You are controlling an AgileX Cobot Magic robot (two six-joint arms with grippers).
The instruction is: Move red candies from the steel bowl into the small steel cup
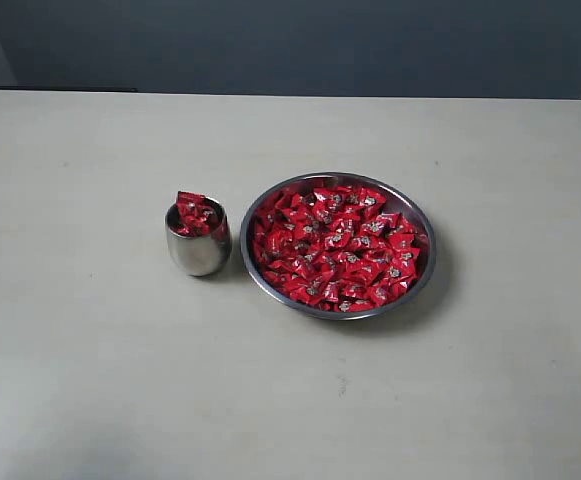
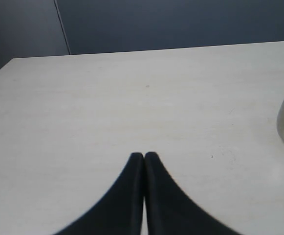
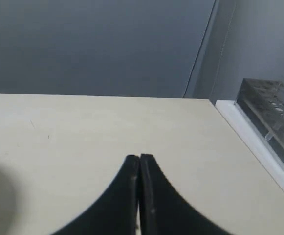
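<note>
Middle of desk (image 1: 90,380): steel bowl (image 1: 342,316) heaped with red candies (image 1: 335,245). Upright small steel cup (image 1: 197,255) just beside bowl rim on left arm's side; contact unclear; several candies poke above its lip. Wrist views: left tool (image 2: 144,155) and right tool (image 3: 139,157), the 2 pressed together, pinching nothing, above bare desk surface.
</note>
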